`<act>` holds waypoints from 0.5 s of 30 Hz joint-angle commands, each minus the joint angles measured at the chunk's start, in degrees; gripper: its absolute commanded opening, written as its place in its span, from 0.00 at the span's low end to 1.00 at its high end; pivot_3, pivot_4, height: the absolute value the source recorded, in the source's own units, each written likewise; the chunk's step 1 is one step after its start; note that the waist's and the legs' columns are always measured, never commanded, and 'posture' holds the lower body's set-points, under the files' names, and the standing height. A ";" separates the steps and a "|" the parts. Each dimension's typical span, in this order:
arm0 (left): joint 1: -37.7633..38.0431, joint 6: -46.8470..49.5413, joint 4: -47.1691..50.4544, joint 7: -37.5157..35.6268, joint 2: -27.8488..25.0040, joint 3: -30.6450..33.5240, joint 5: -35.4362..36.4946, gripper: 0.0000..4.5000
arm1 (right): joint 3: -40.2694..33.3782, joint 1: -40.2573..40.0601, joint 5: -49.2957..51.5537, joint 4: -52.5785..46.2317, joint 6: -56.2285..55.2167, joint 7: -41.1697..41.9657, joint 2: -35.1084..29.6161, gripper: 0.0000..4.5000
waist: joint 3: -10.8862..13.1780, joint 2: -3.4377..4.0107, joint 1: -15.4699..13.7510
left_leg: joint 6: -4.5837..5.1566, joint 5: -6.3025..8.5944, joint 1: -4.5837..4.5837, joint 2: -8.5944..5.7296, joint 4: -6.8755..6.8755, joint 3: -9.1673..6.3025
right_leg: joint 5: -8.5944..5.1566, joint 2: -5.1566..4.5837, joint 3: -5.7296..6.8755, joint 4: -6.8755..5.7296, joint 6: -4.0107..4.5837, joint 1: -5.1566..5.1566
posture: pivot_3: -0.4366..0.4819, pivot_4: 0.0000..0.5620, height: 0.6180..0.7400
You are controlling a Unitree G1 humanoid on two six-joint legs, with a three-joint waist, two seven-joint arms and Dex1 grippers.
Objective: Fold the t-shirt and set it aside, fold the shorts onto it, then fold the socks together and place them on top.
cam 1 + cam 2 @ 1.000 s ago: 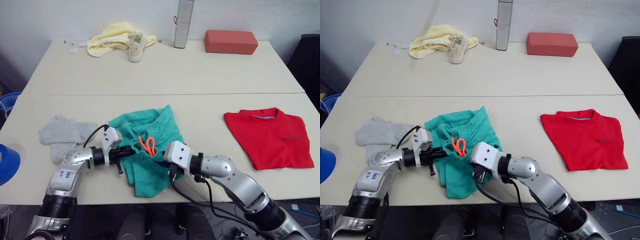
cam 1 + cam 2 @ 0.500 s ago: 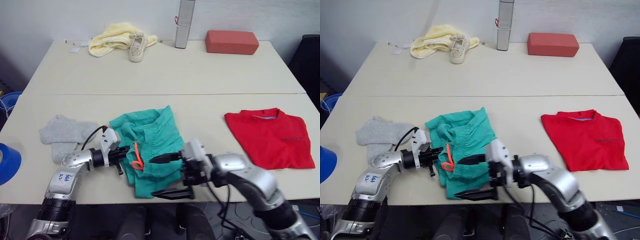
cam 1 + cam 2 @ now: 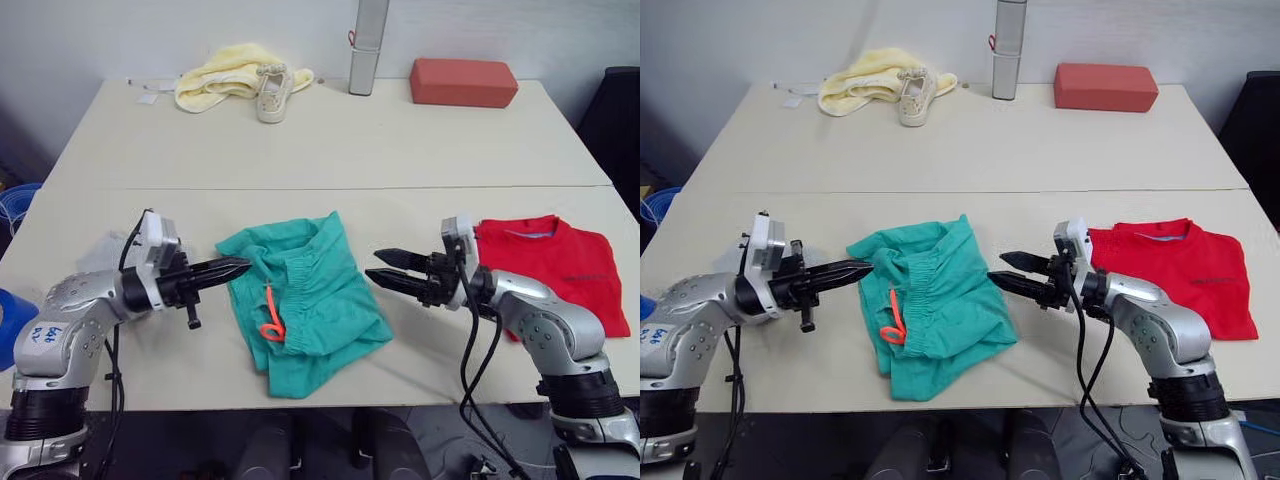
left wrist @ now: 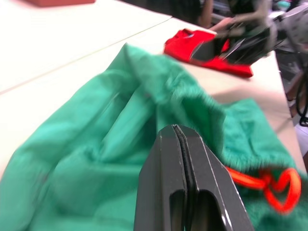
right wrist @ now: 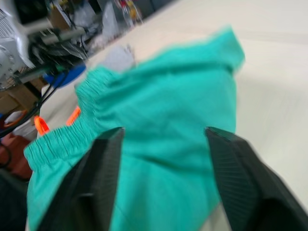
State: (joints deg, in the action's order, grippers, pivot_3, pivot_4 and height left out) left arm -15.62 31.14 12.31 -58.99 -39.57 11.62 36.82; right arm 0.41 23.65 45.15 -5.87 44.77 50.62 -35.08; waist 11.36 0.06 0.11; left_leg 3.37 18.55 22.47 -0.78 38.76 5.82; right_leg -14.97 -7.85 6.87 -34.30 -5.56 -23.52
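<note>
The teal shorts (image 3: 305,295) lie crumpled at the front middle of the table, orange drawstring (image 3: 269,325) on their left part. My left gripper (image 3: 244,266) is shut on nothing, its tip at the shorts' left edge and well above the cloth (image 4: 175,131). My right gripper (image 3: 373,266) stands open just right of the shorts, pointing at them (image 5: 163,132). The red t-shirt (image 3: 570,265) lies folded at the right, its near-left corner behind my right arm. The grey socks (image 3: 100,250) peek out behind my left arm.
At the table's back lie a pale yellow cloth (image 3: 222,75) with a beige sneaker (image 3: 270,95), a metal cylinder (image 3: 367,45) and a red block (image 3: 462,82). A blue object (image 3: 8,340) sits off the left edge. A seam (image 3: 400,187) crosses the table.
Both grippers have drawn back from the shorts: the right one let go and swung right, the left one rose. The shorts have settled flatter.
</note>
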 commanded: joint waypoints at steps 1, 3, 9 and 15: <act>-1.29 0.62 3.53 1.55 1.67 -0.75 2.37 0.00 | -0.05 4.40 1.76 2.18 6.36 1.21 -0.84 0.48 | 0.00 0.00 0.10 | 0.03 -0.02 -0.01 0.00 0.00 0.00 | 0.00 0.00 -0.01 -0.02 0.00 0.00 | 0.48 0.27 1.00; -0.68 0.93 4.47 2.05 1.76 -1.93 1.48 0.04 | 0.68 6.57 3.36 3.12 12.08 3.13 -2.31 0.56 | 0.00 0.01 0.23 | 0.07 -0.07 -0.01 0.04 0.02 0.02 | 0.00 0.08 -0.02 -0.02 0.01 -0.01 | 0.48 0.27 1.00; 2.86 -4.54 6.21 0.27 2.46 -3.47 -0.39 0.42 | 5.37 11.62 0.88 7.51 23.28 2.65 -4.42 1.00 | 0.01 0.01 0.03 | -0.02 -0.05 -0.01 0.06 0.01 0.02 | -0.02 0.08 -0.03 0.05 0.04 -0.05 | 0.48 0.27 1.00; 7.26 -8.45 7.79 -2.05 2.32 -4.18 -0.98 0.76 | 12.22 16.54 -5.03 12.23 25.31 2.43 -2.24 1.00 | 0.00 0.00 0.16 | -0.11 0.00 -0.01 0.06 0.01 0.04 | -0.02 0.06 -0.06 0.14 0.05 -0.07 | 0.48 0.27 1.00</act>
State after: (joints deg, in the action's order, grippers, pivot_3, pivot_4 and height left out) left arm -8.69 23.77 17.74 -60.75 -36.95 6.71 35.55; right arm 11.14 40.14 41.45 5.56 69.07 52.88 -37.69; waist 11.36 0.06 0.27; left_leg 3.25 18.55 22.46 -0.72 38.77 5.84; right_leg -14.98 -7.79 6.82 -34.16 -5.50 -23.59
